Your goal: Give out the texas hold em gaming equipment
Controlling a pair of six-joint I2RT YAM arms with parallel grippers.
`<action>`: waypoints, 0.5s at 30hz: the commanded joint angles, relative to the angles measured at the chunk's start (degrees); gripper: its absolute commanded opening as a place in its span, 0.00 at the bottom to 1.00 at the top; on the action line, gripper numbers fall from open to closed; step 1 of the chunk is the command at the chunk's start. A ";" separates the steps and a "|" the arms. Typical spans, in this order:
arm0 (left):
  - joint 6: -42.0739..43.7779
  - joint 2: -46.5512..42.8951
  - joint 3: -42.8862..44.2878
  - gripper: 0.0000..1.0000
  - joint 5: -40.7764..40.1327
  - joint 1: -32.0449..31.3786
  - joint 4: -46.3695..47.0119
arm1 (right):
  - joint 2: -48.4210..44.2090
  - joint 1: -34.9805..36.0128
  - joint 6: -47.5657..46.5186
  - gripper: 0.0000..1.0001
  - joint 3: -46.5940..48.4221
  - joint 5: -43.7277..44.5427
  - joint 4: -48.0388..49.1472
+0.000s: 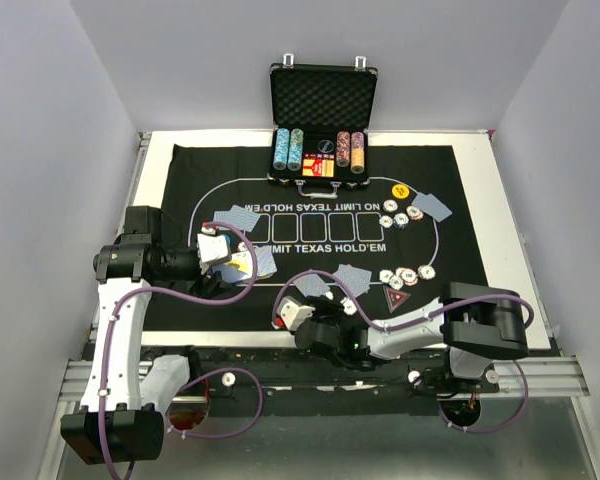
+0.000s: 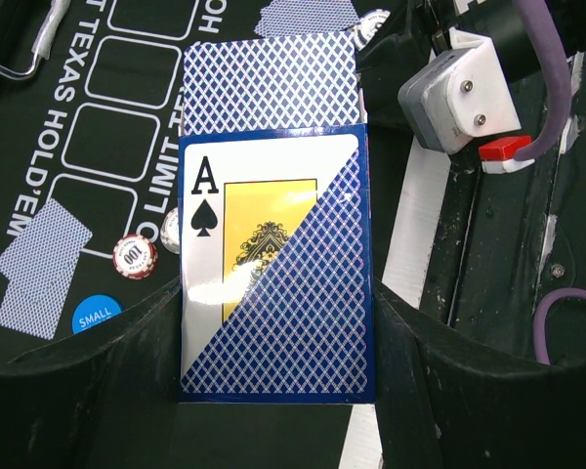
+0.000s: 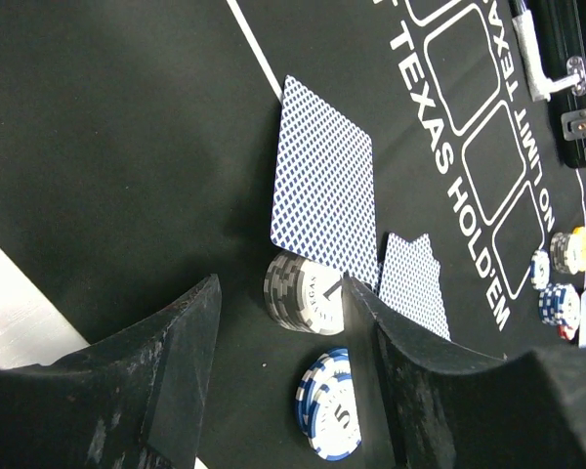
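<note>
My left gripper [image 2: 276, 293] is shut on a blue playing-card box [image 2: 273, 264] printed with an ace of spades. A blue-backed card [image 2: 271, 83] shows just past the box's far end. In the top view this gripper [image 1: 217, 250] hangs over the left end of the mat. My right gripper [image 3: 278, 293] is open low over the mat. A grey-and-white chip stack [image 3: 298, 291] stands between its fingers, close to the right one, and a blue-and-white chip stack [image 3: 332, 405] lies nearer. Two blue-backed cards [image 3: 322, 181] lie just beyond.
The black mat [image 1: 180, 180] covers the table. An open black case [image 1: 323, 100] with chip rows stands at the back. Cards [image 1: 432, 206], a yellow button [image 1: 401, 189], chips [image 1: 405, 275] and a red triangular marker [image 1: 394, 298] lie to the right. A blue button [image 2: 96, 315] and a red chip [image 2: 135, 256] lie on the left.
</note>
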 commanded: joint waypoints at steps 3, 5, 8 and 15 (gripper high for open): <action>0.94 -0.46 0.30 0.46 1.66 -0.17 0.20 | 1.86 -0.58 -1.94 0.58 -1.77 4.12 7.75; 1.02 -0.37 0.39 0.45 1.75 -0.26 0.29 | 2.12 -0.67 -2.37 0.57 -1.86 4.65 8.98; 0.85 -0.19 0.39 0.45 1.83 -0.26 0.20 | 2.91 -1.02 -3.08 0.55 -1.86 5.26 10.56; 1.02 -0.10 0.13 0.45 1.57 -0.26 0.46 | 4.76 -2.16 -2.64 0.53 -1.51 4.92 11.80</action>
